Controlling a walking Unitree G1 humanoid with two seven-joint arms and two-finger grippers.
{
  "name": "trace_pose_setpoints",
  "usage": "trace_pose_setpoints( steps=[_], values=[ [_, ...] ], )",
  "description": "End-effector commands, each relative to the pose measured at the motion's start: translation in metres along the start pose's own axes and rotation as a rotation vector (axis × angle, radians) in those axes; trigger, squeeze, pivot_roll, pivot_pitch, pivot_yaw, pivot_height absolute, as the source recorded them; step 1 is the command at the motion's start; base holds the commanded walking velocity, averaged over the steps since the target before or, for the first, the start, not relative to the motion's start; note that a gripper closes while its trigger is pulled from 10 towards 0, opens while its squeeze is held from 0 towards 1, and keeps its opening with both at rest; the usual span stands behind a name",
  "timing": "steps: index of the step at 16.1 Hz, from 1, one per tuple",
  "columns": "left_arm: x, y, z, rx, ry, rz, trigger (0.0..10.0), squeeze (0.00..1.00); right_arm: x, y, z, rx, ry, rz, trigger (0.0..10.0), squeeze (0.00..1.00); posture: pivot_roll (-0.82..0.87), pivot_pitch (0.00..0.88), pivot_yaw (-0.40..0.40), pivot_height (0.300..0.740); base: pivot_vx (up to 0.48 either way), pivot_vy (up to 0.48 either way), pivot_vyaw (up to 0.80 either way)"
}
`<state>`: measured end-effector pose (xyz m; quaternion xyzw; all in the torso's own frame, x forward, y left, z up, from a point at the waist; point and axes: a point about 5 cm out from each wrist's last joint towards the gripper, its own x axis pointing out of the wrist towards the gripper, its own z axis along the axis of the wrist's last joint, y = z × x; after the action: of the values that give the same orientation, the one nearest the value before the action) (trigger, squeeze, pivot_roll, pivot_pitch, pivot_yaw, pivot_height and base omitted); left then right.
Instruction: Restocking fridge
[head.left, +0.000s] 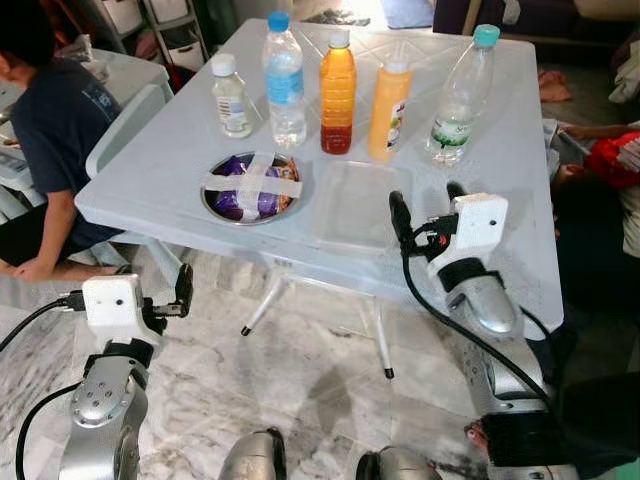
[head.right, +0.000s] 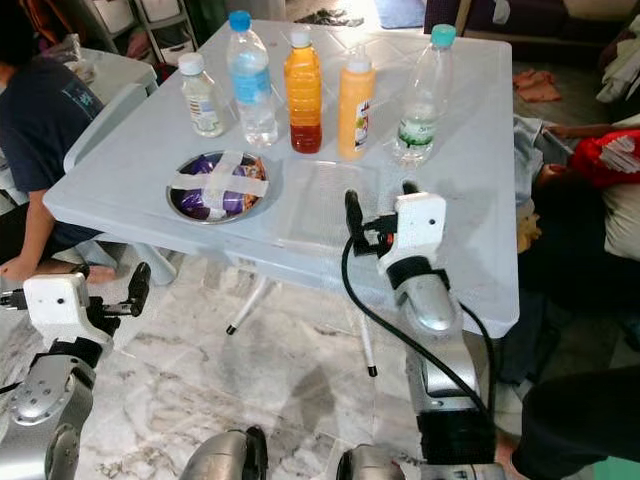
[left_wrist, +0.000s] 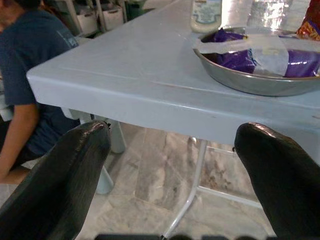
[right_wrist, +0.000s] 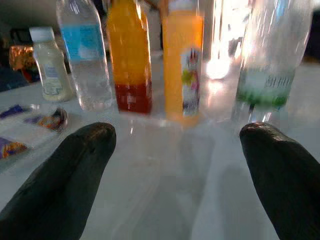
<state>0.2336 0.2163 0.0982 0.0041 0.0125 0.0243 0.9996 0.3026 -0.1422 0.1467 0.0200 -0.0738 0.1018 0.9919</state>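
Five bottles stand in a row on the pale table (head.left: 180, 140): a small white-capped bottle (head.left: 231, 98), a blue-capped water bottle (head.left: 285, 85), a dark orange juice bottle (head.left: 337, 95), a yellow-orange bottle (head.left: 389, 110) and a clear teal-capped bottle (head.left: 460, 100). In front of them sits a steel bowl (head.left: 252, 187) of purple packets, taped across. My right gripper (head.left: 427, 202) hovers open over the table's front part, facing the yellow-orange bottle (right_wrist: 182, 70), with nothing between its fingers. My left gripper (left_wrist: 172, 165) is open and low, below the table's front left edge, to the left of the bowl (left_wrist: 255, 82).
A person in a dark blue shirt (head.left: 50, 130) sits at the left beside a white chair (head.left: 125, 125). Someone in red (head.left: 615, 160) is at the right. The table's thin metal legs (head.left: 262, 308) stand on a marble floor (head.left: 300, 400) ahead of me.
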Motion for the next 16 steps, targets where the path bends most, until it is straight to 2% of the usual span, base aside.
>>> trace_pose_setpoints(
  steps=[1,4,6,10,11,12,13,14,16],
  values=[
    [-0.003,0.002,0.0,0.019,0.01,0.006,10.0,0.0,0.0,0.003,-0.008,0.05,0.038,0.037,10.0,0.0,-0.03,0.124,0.053,0.735,0.0,0.0,0.0],
    [-0.004,0.002,0.001,0.029,0.012,0.002,10.0,0.0,0.002,0.005,-0.014,0.119,0.071,0.02,10.0,0.0,-0.01,0.132,0.054,0.735,0.0,0.0,0.0],
    [-0.005,0.003,0.003,0.033,0.01,0.002,10.0,0.0,0.001,0.01,-0.015,0.129,0.077,0.021,10.0,0.0,-0.01,0.135,0.054,0.735,0.0,0.0,0.0],
    [-0.003,-0.002,0.002,0.045,0.011,-0.021,10.0,0.0,0.004,0.021,-0.019,0.268,0.111,0.04,10.0,0.0,-0.01,0.136,0.06,0.735,0.0,0.0,0.0],
    [-0.002,-0.003,0.003,0.045,0.01,-0.023,10.0,0.0,0.007,0.026,-0.021,0.339,0.139,0.051,10.0,0.0,0.0,0.135,0.061,0.735,0.0,0.0,0.0],
    [-0.002,-0.003,0.003,0.044,0.01,-0.024,10.0,0.0,0.007,0.028,-0.022,0.366,0.153,0.055,6.1,0.0,0.0,0.136,0.061,0.735,0.0,0.0,0.0],
    [-0.002,-0.004,0.003,0.044,0.01,-0.024,10.0,0.0,0.007,0.028,-0.023,0.377,0.156,0.05,3.7,0.0,0.0,0.137,0.059,0.735,0.0,0.0,0.0],
    [-0.003,-0.004,0.003,0.043,0.011,-0.023,10.0,0.0,0.007,0.029,-0.025,0.417,0.169,0.046,0.0,0.0,0.0,0.138,0.058,0.735,0.0,0.0,0.0],
    [-0.004,-0.006,0.002,0.041,0.014,-0.023,10.0,0.0,0.007,0.03,-0.027,0.465,0.198,0.039,0.0,0.0,0.0,0.141,0.057,0.735,0.0,0.0,0.0]
  ],
)
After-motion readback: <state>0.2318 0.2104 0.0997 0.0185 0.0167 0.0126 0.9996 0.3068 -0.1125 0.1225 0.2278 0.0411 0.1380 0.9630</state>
